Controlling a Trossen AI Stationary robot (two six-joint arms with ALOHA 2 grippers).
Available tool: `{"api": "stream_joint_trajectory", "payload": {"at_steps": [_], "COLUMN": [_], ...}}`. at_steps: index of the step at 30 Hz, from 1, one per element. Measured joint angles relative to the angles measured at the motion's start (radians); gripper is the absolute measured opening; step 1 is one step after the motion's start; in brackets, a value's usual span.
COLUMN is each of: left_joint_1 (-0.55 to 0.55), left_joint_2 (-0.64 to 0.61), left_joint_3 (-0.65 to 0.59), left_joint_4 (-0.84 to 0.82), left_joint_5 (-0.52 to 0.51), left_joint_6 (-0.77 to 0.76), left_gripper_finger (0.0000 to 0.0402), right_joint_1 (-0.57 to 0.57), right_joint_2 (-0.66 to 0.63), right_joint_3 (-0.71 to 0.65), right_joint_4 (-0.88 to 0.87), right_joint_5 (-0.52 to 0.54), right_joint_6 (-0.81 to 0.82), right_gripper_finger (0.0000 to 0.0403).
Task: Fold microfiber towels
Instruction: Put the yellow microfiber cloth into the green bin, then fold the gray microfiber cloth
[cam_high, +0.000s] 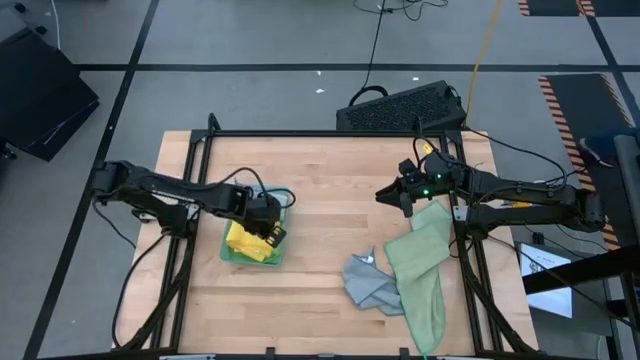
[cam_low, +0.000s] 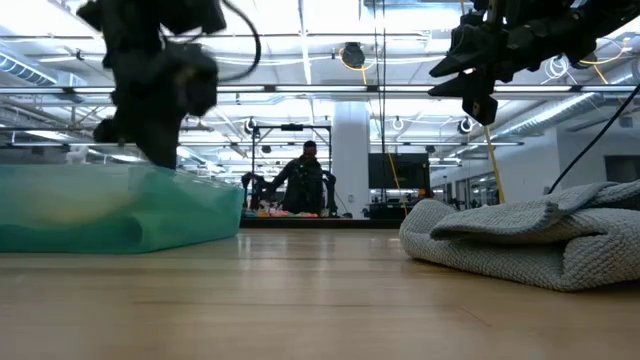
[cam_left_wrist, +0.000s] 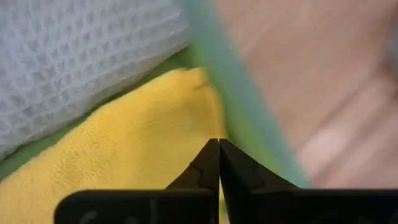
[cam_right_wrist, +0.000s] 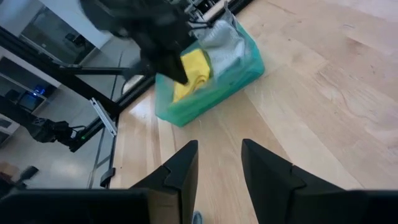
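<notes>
Yellow towel (cam_left_wrist: 124, 155), fuzzy and folded, sits right under our pinched-shut, empty left gripper (cam_left_wrist: 219, 149); our right gripper (cam_right_wrist: 217, 158) hangs part-open, empty, its sage towel (cam_high: 425, 270) stretching lengthwise behind.

I can read no writing, label, brand, number or sign in any of my views. The diagonal stripes on the floor mat (cam_high: 567, 105) beside my surface (cam_high: 330, 170) are only a pattern (no letters among them). A pale sheet (cam_high: 545, 262) lies off the surface's edge near my right arm, but whatever is printed on it is too small for me to make out.
</notes>
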Motion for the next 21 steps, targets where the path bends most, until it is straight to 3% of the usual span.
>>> {"api": "stream_joint_trajectory", "payload": {"at_steps": [4, 9, 21], "left_joint_1": [0.0, -0.004, -0.026], "left_joint_2": [-0.063, -0.111, 0.012], "left_joint_3": [0.088, 0.219, 0.536], "left_joint_4": [-0.15, -0.209, -0.223], "left_joint_5": [-0.054, -0.104, -0.094], "left_joint_6": [0.01, 0.113, 0.406], "left_gripper_finger": [0.0003, 0.0017, 0.0087], "right_joint_1": [0.0, 0.0, 0.057], "right_joint_2": [0.0, 0.0, 0.0], "right_joint_3": [0.0, 0.0, -0.001], "right_joint_4": [-0.007, -0.027, -0.063], "right_joint_5": [0.001, 0.0, -0.003], "right_joint_6": [0.009, 0.065, 0.194], "right_gripper_finger": [0.0114, 0.0114, 0.0114]}}
